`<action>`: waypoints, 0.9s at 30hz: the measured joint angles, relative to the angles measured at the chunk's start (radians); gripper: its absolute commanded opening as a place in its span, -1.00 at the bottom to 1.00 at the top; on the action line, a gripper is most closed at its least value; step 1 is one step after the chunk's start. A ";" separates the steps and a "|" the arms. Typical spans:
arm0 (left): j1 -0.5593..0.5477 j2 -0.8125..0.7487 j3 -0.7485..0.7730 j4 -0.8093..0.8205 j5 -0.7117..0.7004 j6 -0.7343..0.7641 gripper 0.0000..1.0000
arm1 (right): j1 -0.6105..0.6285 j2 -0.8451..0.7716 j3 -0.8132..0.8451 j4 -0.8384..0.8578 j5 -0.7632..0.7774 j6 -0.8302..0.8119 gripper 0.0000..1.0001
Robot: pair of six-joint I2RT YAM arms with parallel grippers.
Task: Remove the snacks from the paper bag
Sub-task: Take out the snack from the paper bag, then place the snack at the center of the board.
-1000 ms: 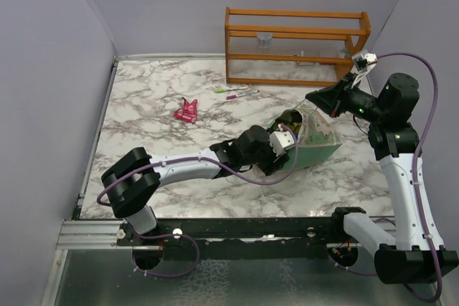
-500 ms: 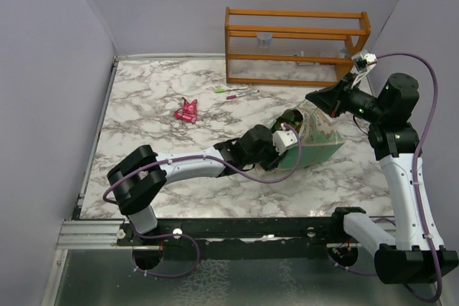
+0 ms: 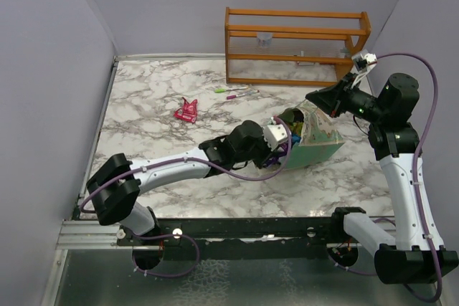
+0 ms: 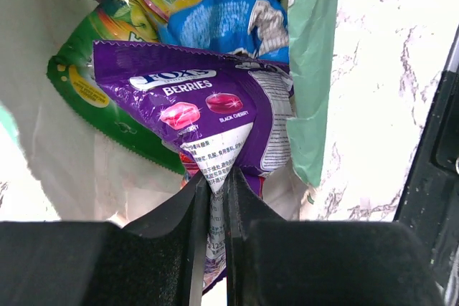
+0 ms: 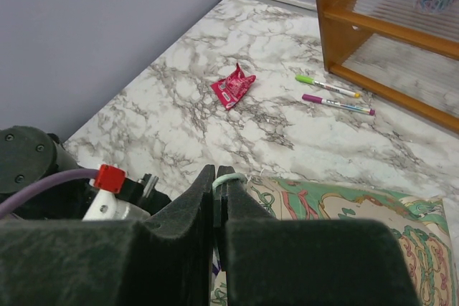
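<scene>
A: State of left end effector?
B: Clamped on the purple berries packet by its near corner. The packet runs straight ahead into the paper bag, with the blue packet behind it.
A: And right end effector?
B: Pinched on the bag's top, probably its handle.

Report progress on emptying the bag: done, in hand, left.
Done: one pink-red packet lies out on the table. In hand: the left gripper is shut on the purple packet at the paper bag mouth while the right gripper pinches the bag's edge. Left: the blue packet and green-yellow packet, at least, inside.
</scene>
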 measured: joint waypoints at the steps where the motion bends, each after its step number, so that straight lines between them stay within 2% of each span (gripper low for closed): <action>1: 0.000 -0.014 0.000 -0.010 0.000 -0.003 -1.00 | 0.000 0.000 0.000 0.000 0.000 0.000 -0.94; 18: 0.000 -0.356 0.000 -0.165 -0.028 -0.008 -1.00 | 0.000 0.000 0.000 0.000 0.000 0.000 -0.94; 23: 0.000 -0.500 -0.004 -0.191 -0.104 0.013 -1.00 | 0.000 0.000 0.000 0.000 0.000 0.000 -0.94; 27: 0.000 -0.632 -0.050 -0.155 -0.232 0.016 -1.00 | 0.000 0.000 0.000 0.000 0.000 0.000 -0.94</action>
